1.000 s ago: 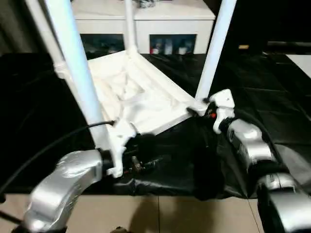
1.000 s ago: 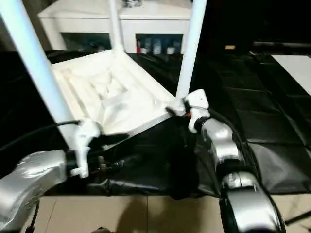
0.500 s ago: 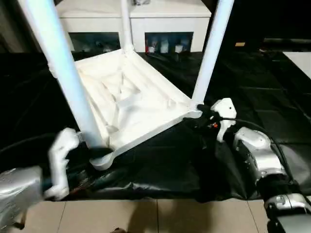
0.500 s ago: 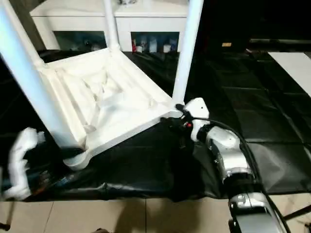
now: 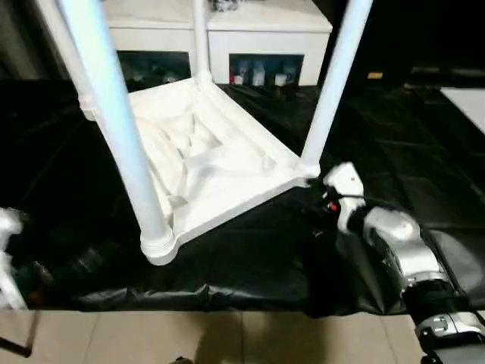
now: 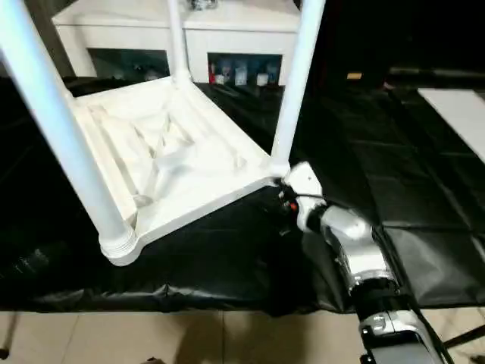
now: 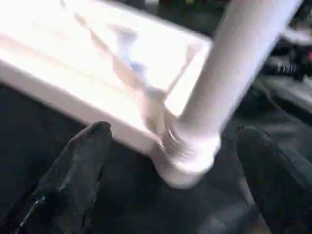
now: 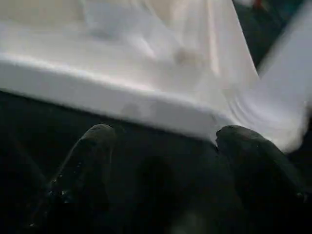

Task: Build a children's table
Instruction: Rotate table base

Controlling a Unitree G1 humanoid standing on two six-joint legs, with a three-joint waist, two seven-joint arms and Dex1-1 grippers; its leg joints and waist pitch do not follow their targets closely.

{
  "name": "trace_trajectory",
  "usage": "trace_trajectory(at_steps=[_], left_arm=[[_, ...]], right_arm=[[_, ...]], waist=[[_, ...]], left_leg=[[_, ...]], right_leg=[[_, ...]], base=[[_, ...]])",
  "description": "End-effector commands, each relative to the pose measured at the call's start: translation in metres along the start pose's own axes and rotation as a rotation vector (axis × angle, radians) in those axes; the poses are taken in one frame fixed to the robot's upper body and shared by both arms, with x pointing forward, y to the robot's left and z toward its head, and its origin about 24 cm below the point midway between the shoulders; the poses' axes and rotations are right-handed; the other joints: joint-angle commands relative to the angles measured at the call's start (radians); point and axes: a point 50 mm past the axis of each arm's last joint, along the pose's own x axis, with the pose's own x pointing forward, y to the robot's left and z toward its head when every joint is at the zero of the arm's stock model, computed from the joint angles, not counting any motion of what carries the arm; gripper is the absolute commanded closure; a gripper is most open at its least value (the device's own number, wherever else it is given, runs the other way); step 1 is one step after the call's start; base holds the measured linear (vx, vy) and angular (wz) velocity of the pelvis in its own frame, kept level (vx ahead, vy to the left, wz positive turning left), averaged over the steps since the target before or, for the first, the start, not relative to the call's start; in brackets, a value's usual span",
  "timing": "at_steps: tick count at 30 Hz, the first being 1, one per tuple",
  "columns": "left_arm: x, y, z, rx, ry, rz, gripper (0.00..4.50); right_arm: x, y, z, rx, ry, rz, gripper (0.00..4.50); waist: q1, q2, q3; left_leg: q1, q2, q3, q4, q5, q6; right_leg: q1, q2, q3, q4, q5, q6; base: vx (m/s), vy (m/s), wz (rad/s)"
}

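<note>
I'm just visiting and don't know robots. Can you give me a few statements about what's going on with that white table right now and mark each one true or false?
1. The children's table lies upside down with its legs pointing up. True.
2. The right pincer is clamped around a leg. False: its fingers stand apart by the tabletop's edge, near the corner that bears the right leg, holding nothing.
3. The table rests on a black sheet. True.
4. The left pincer is squeezing the near leg. False: its fingers are wide apart, with the leg's screwed-in base in front of them, not gripped.
5. A white cabinet stands behind the table. True.
</note>
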Motion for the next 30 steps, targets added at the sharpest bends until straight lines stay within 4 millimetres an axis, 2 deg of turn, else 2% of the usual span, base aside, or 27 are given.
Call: trace_trajectory(at_steps=[1, 2, 3, 4, 6, 8, 10, 13, 14, 16, 17, 18, 19, 20, 22, 23, 24, 27, 28, 29, 30], left_arm=[[0.021, -0.008, 0.007, 0.032, -0.045, -0.076, 0.06], [0.023, -0.009, 0.008, 0.033, -0.048, -0.083, 0.06], [0.031, -0.012, 0.011, 0.034, -0.065, -0.128, 0.06], [0.031, -0.012, 0.011, 0.034, -0.065, -0.128, 0.06], [0.056, -0.017, 0.014, 0.048, -0.074, -0.222, 0.06], [0.071, -0.016, 0.013, 0.067, -0.071, -0.231, 0.06], [0.086, -0.020, 0.013, 0.083, -0.075, -0.259, 0.06], [0.095, -0.025, 0.015, 0.088, -0.081, -0.292, 0.06], [0.100, -0.030, 0.016, 0.089, -0.084, -0.314, 0.06], [0.112, -0.051, 0.024, 0.090, -0.098, -0.439, 0.06], [0.117, -0.067, 0.029, 0.087, -0.103, -0.540, 0.06], [0.118, -0.074, 0.031, 0.085, -0.103, -0.586, 0.06], [0.119, -0.077, 0.032, 0.082, -0.104, -0.603, 0.06], [0.121, -0.091, 0.038, 0.073, -0.108, -0.693, 0.06], [0.124, -0.104, 0.045, 0.077, -0.126, -0.772, 0.06], [0.127, -0.111, 0.049, 0.082, -0.137, -0.802, 0.06], [0.131, -0.115, 0.052, 0.092, -0.147, -0.819, 0.06], [0.144, -0.125, 0.060, 0.122, -0.175, -0.839, 0.06], [0.148, -0.126, 0.061, 0.126, -0.179, -0.834, 0.06], [0.163, -0.127, 0.061, 0.146, -0.162, -0.797, 0.06], [0.168, -0.127, 0.060, 0.154, -0.151, -0.779, 0.06]], right_arm=[[0.003, -0.007, 0.002, -0.014, 0.034, -0.064, 0.84], [0.004, -0.007, 0.002, -0.014, 0.036, -0.067, 0.84], [0.005, -0.008, 0.001, -0.012, 0.044, -0.082, 0.84], [0.005, -0.008, 0.001, -0.012, 0.044, -0.082, 0.84], [0.010, -0.007, -0.002, -0.017, 0.076, -0.106, 0.84], [0.014, -0.004, -0.002, -0.023, 0.082, -0.105, 0.84], [0.018, -0.001, -0.001, -0.025, 0.084, -0.098, 0.84], [0.021, 0.000, -0.001, -0.028, 0.088, -0.099, 0.84], [0.023, 0.001, -0.001, -0.031, 0.091, -0.100, 0.84], [0.029, 0.005, -0.001, -0.047, 0.106, -0.096, 0.84], [0.032, 0.007, -0.002, -0.052, 0.115, -0.094, 0.84], [0.034, 0.008, -0.002, -0.053, 0.118, -0.093, 0.84], [0.034, 0.008, -0.002, -0.055, 0.119, -0.093, 0.84], [0.037, 0.009, -0.002, -0.060, 0.125, -0.091, 0.84], [0.039, 0.011, -0.001, -0.058, 0.123, -0.089, 0.84], [0.041, 0.012, 0.000, -0.058, 0.116, -0.087, 0.84], [0.043, 0.013, 0.002, -0.054, 0.109, -0.083, 0.84], [0.049, 0.018, 0.006, -0.049, 0.092, -0.068, 0.84], [0.051, 0.019, 0.007, -0.052, 0.090, -0.063, 0.84], [0.055, 0.024, 0.010, -0.056, 0.080, -0.047, 0.84], [0.056, 0.025, 0.011, -0.056, 0.076, -0.042, 0.84]], waist=[[-0.002, 0.015, -0.050], [0.000, 0.011, -0.054], [-0.002, 0.008, -0.054], [-0.001, 0.007, -0.056], [-0.001, 0.006, -0.057], [-0.001, 0.006, -0.058], [-0.001, 0.007, -0.060], [-0.002, 0.009, -0.066], [-0.003, 0.007, -0.066], [-0.003, 0.008, -0.066], [-0.002, 0.010, -0.066], [0.001, 0.013, -0.065], [0.002, 0.012, -0.063], [0.003, 0.010, -0.064], [0.005, 0.010, -0.066], [0.003, 0.005, -0.065], [0.003, 0.003, -0.068], [-0.004, 0.004, -0.065], [-0.004, 0.009, -0.065], [-0.007, 0.008, -0.063], [-0.008, 0.009, -0.065]], left_leg=[[0.027, 0.026, -0.005, -0.090, -0.219, -0.001], [0.029, 0.024, -0.004, -0.087, -0.214, -0.005], [0.022, 0.024, -0.005, -0.087, -0.201, -0.002], [0.020, 0.024, -0.005, -0.086, -0.187, 0.001], [0.022, 0.021, -0.003, -0.082, -0.156, 0.009], [0.023, 0.020, -0.001, -0.080, -0.164, 0.005], [0.022, 0.022, -0.003, -0.079, -0.142, 0.006], [0.021, 0.023, -0.004, -0.077, -0.110, 0.006], [0.020, 0.022, -0.003, -0.075, -0.101, 0.011], [0.019, 0.022, -0.003, -0.074, -0.101, 0.018], [0.022, 0.024, -0.002, -0.075, -0.109, 0.013], [0.025, 0.024, 0.000, -0.074, -0.126, 0.008], [0.026, 0.026, 0.001, -0.076, -0.137, 0.005], [0.024, 0.027, -0.001, -0.077, -0.137, 0.001], [0.024, 0.025, 0.000, -0.075, -0.109, -0.001], [0.018, 0.020, 0.000, -0.073, -0.085, 0.002], [0.016, 0.020, 0.001, -0.070, -0.075, 0.008], [0.015, 0.021, 0.000, -0.072, -0.093, 0.011], [0.017, 0.022, -0.001, -0.071, -0.103, 0.007], [0.017, 0.022, -0.001, -0.073, -0.119, 0.001], [0.020, 0.023, 0.000, -0.072, -0.127, 0.001]], right_leg=[[0.030, -0.063, 0.050, -0.079, -0.064, -0.224], [0.033, -0.067, 0.051, -0.077, -0.054, -0.232], [0.039, -0.068, 0.052, -0.074, -0.041, -0.231], [0.042, -0.069, 0.052, -0.073, -0.029, -0.228], [0.041, -0.068, 0.052, -0.072, -0.003, -0.231], [0.041, -0.069, 0.053, -0.073, -0.023, -0.232], [0.045, -0.070, 0.052, -0.070, 0.012, -0.231], [0.048, -0.070, 0.050, -0.062, 0.074, -0.243], [0.049, -0.069, 0.049, -0.060, 0.097, -0.252], [0.050, -0.069, 0.050, -0.060, 0.103, -0.256], [0.047, -0.070, 0.048, -0.061, 0.085, -0.266], [0.044, -0.071, 0.049, -0.062, 0.064, -0.272], [0.042, -0.070, 0.049, -0.062, 0.053, -0.273], [0.046, -0.071, 0.048, -0.060, 0.049, -0.272], [0.046, -0.068, 0.048, -0.056, 0.086, -0.274], [0.051, -0.066, 0.048, -0.054, 0.118, -0.272], [0.054, -0.069, 0.050, -0.053, 0.129, -0.270], [0.054, -0.069, 0.049, -0.058, 0.094, -0.264], [0.054, -0.070, 0.048, -0.059, 0.080, -0.264], [0.054, -0.069, 0.049, -0.062, 0.060, -0.259], [0.052, -0.069, 0.049, -0.065, 0.048, -0.256]], base=[[0.000, 0.000, 0.00], [0.000, 0.000, 0.00], [0.000, 0.000, 0.00], [0.000, 0.000, 0.00], [0.000, 0.000, 0.00], [0.000, 0.000, 0.00], [0.000, 0.000, 0.00], [0.000, 0.000, 0.00], [0.000, 0.000, 0.00], [0.000, 0.000, 0.00], [0.000, 0.000, 0.00], [0.000, 0.000, 0.00], [0.000, 0.000, 0.00], [0.000, 0.000, 0.00], [0.000, 0.000, 0.00], [0.000, 0.000, 0.00], [0.000, 0.000, 0.00], [0.000, 0.000, 0.00], [0.000, 0.000, 0.00], [0.000, 0.000, 0.00], [0.000, 0.000, 0.00]])
